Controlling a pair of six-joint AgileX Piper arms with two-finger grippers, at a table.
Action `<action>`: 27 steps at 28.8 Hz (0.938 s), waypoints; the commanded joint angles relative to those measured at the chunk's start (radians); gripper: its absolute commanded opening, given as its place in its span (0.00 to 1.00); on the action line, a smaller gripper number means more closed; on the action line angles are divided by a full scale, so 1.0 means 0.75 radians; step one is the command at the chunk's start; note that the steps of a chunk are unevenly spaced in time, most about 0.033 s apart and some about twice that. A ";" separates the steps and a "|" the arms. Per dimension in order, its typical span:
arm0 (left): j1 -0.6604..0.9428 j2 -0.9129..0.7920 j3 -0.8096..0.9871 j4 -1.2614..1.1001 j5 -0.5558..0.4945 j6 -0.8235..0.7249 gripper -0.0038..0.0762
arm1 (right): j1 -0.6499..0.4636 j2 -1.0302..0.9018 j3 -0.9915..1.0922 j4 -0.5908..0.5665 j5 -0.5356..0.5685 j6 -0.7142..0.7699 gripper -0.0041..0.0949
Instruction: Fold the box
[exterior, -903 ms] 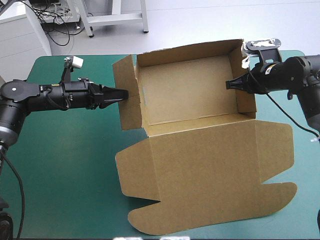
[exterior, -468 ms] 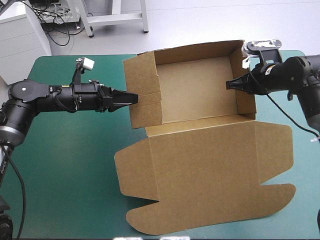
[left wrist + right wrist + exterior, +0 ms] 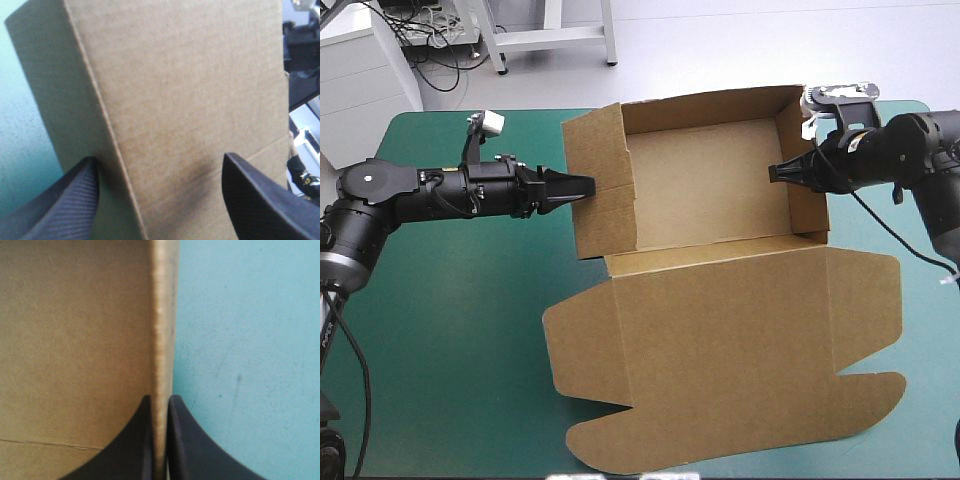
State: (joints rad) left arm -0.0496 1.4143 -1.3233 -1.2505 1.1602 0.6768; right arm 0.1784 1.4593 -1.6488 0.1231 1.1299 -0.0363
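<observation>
One brown corrugated-board box (image 3: pixel 720 310) lay on the teal-green covered bench (image 3: pixel 450 300), and it was the only loose item on the cover. Two arms were counted, one end effector each, with two broad black fin-shaped fingers apiece.

The box sat as an open tray toward the far edge of the bench. Its far, left and right walls were raised. One wide lid panel lay flat toward the near edge, with rounded flaps at its near corners.

The left end effector (image 3: pixel 588 185) came in level from the left and met the outside of the tray's left wall. That wall stood between it and the tray's inside. In the left wrist view its fingers were wide apart, clamping nothing (image 3: pixel 159 159). Brown board (image 3: pixel 175 90) filled the space ahead and between them, with a fold line running up it and a strip of bench cover (image 3: pixel 25 140) to one side.

The right end effector (image 3: pixel 775 172) reached in from the right at the top edge of the tray's right wall. In the right wrist view its fingers were nearly together (image 3: pixel 160 397), pinching the edge of that upright wall. The board's inner face (image 3: pixel 75 340) was on one side and bare bench cover (image 3: pixel 250 340) on the other.
</observation>
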 commanded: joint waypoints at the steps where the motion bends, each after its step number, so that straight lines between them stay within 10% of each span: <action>1: -0.008 -0.050 -0.042 -0.218 -0.041 0.003 0.66 | 0.038 -0.048 -0.041 0.036 -0.080 0.011 0.03; 17: -0.014 -0.084 -0.168 0.278 -0.047 -0.434 0.61 | 0.214 -0.048 -0.041 -0.220 -0.157 0.198 0.03; 27: -0.414 -0.137 -0.168 0.908 -0.333 -0.916 0.61 | 0.244 -0.048 -0.041 -0.233 -0.179 0.246 0.03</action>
State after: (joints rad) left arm -0.2912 1.3456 -1.4173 -0.6291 0.9901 0.0873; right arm 0.3595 1.4593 -1.6488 -0.0573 1.0665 0.1333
